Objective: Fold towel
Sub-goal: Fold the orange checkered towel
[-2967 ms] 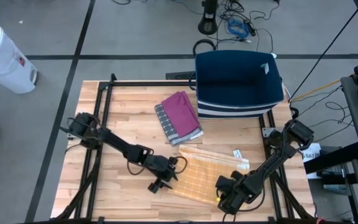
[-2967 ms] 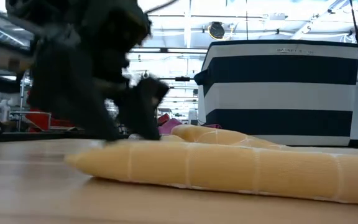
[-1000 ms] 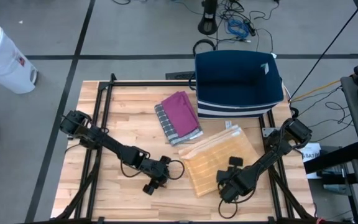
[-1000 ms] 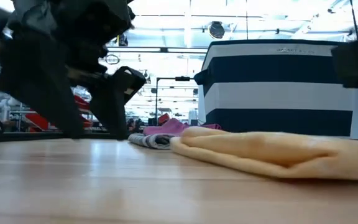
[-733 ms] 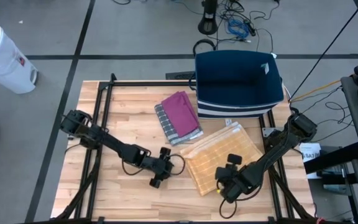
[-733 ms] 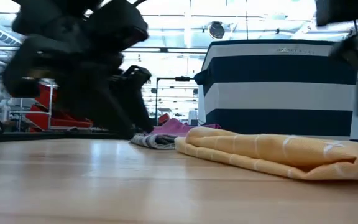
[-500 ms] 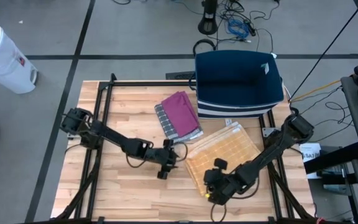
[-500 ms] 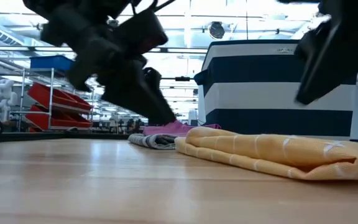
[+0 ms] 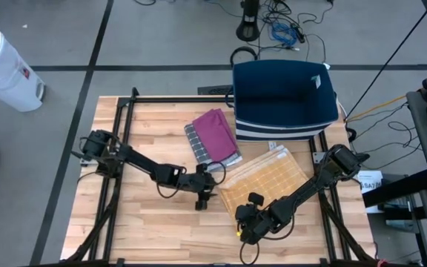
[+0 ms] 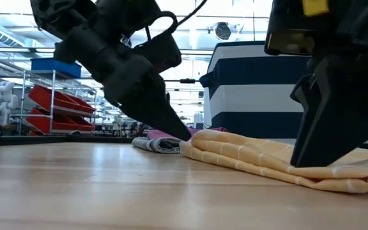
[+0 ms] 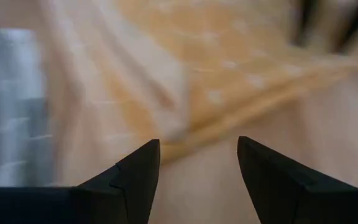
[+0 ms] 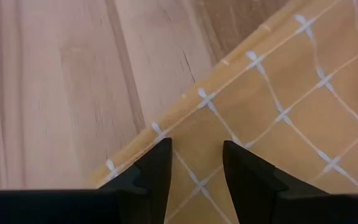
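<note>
yellow checked towel (image 9: 264, 180) lies folded on the wooden table (image 9: 147, 222), at about 4 o'clock from table centre in the high view, its long edges running from 7 o'clock up toward 1 o'clock; a folded magenta and grey cloth (image 9: 213, 139) sits just beside it toward 11 o'clock, and a navy striped bin (image 9: 284, 100) stands at the table's 1 o'clock edge; left gripper (image 9: 204, 191) is low at the towel's 9 o'clock corner, fingers spread wide with nothing between them, the wrist view showing the layered edge just ahead of the tips; right gripper (image 9: 245, 223) is at the towel's 7 o'clock corner, fingers (image 12: 154, 171) partly apart and straddling the corner hem, empty so far as the wrist view shows; the low view puts both arms down near the table surface, one at each end of the near edge; judgement: the step in hand looks like taking the two near corners for a further fold; to do it well, each gripper should come down until one finger slides under all the layers, not just the top one, then close squarely on the hem; lift both corners evenly and carry them together toward 1 o'clock, keeping the edge taut so the layers do not slip or bunch; the nearby cloth should stay clear of the left arm's sweep
</note>
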`<state>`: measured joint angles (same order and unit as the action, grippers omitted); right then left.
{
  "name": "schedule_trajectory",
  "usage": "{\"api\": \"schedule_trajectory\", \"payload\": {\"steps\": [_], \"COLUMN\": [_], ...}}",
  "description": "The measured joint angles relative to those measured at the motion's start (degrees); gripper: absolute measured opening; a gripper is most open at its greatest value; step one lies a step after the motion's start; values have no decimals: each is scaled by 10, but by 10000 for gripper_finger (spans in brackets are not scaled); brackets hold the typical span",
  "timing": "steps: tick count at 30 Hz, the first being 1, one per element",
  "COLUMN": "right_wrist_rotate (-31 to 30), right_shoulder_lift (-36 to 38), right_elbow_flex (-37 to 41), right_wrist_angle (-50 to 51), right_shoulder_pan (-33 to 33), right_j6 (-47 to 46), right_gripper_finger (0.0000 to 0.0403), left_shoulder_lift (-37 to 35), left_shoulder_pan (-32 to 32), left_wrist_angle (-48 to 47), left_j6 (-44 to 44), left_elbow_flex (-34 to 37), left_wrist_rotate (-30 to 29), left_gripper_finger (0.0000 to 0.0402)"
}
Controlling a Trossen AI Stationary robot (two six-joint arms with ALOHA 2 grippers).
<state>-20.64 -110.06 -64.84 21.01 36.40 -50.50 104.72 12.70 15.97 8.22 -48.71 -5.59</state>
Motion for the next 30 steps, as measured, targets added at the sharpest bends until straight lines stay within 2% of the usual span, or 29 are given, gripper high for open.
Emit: {"api": "schedule_trajectory", "payload": {"steps": [2, 4, 7, 14, 30], "right_wrist_rotate": [0, 0, 0, -2, -3], "right_shoulder_lift": [-2, -3, -3, -3, -3], "right_elbow_flex": [0, 0, 0, 0, -1], "right_wrist_angle": [-4, -4, -4, -4, -16], "right_shoulder_pan": [0, 0, 0, 0, 0], "right_j6": [0, 1, 2, 4, 3], "right_gripper_finger": [131, 131, 131, 131, 132], "left_shoulder_lift": [2, 2, 2, 5, 40], "left_shoulder_pan": [9, 16, 27, 30, 30], "left_wrist_angle": [3, 19, 51, 50, 52], "left_j6": [5, 5, 8, 54, 84], "left_elbow_flex": [0, 0, 0, 0, 0], "left_wrist_rotate": [-61, -82, -91, -105, -117], "left_gripper_finger": [218, 210, 193, 162, 158]}}
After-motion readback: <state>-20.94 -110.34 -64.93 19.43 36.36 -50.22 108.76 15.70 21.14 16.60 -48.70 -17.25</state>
